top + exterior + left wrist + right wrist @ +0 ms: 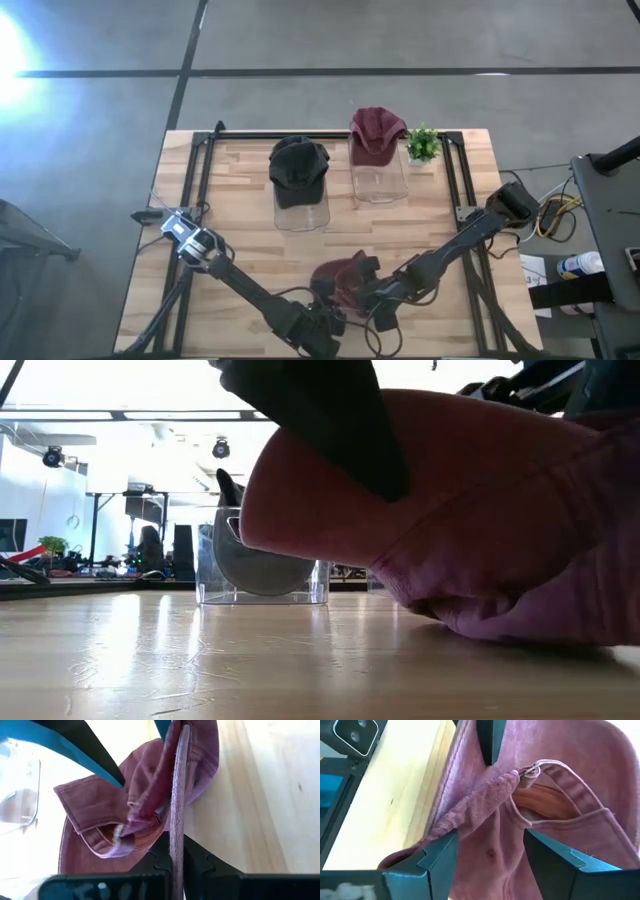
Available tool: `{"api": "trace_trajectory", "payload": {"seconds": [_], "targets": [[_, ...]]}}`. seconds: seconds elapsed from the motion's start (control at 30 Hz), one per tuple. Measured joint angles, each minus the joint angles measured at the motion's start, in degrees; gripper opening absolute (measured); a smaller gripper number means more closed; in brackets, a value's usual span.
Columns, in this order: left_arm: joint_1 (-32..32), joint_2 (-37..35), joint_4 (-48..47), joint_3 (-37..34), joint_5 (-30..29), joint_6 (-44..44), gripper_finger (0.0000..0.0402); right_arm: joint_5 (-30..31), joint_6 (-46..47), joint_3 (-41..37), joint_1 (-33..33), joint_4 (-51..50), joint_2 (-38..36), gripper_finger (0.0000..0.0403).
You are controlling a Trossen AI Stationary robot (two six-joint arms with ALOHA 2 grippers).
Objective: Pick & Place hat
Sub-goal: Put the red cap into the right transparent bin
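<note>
You can see the dark red hat [340, 280] lying on the wooden table [240, 250], near the front edge and well in front of the two clear stands, where a black hat [298, 168] sits on one stand [301, 211] and another dark red hat [375, 132] sits on the other, beside a small green plant [422, 144]. Your left gripper [175, 862] is pinched tight on the brim of the hat on the table. Your right gripper [490, 857] has its fingers spread apart with the hat's cloth bunched between them.
</note>
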Motion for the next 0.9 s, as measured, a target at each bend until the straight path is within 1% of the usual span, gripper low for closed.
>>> {"api": "trace_trajectory", "payload": {"seconds": [0.07,0.2,0.33,0.5,0.7,0.8,0.9], "targets": [[0.26,0.0,0.02,0.0,-0.26,0.0,0.0019,1.14,0.02,0.0,0.06,-1.76,-1.14,0.0224],[0.6,0.0,-0.14,-0.07,-1.47,-0.07,0.0019,5.64,0.02,-0.9,0.43,-4.81,-2.97,0.0224],[0.86,0.0,-0.13,-0.33,-1.42,-0.07,0.0019,5.73,1.36,-1.56,0.74,-4.56,-4.13,0.0224],[1.6,0.0,0.15,-0.78,-1.03,-0.1,0.0019,6.45,4.51,-1.95,2.86,-5.55,-4.85,0.0224],[2.14,0.0,0.65,-0.96,-1.05,-0.22,0.0019,8.29,12.5,-2.15,5.94,-13.04,-7.82,0.0224],[2.45,0.0,1.0,-0.96,-1.05,-0.25,0.0019,9.04,16.04,-2.66,8.18,-13.07,-10.09,0.0224],[2.85,0.0,2.02,-0.96,-1.04,-0.09,0.0019,8.93,19.36,-3.58,9.76,-12.87,-10.24,0.0224]]}}
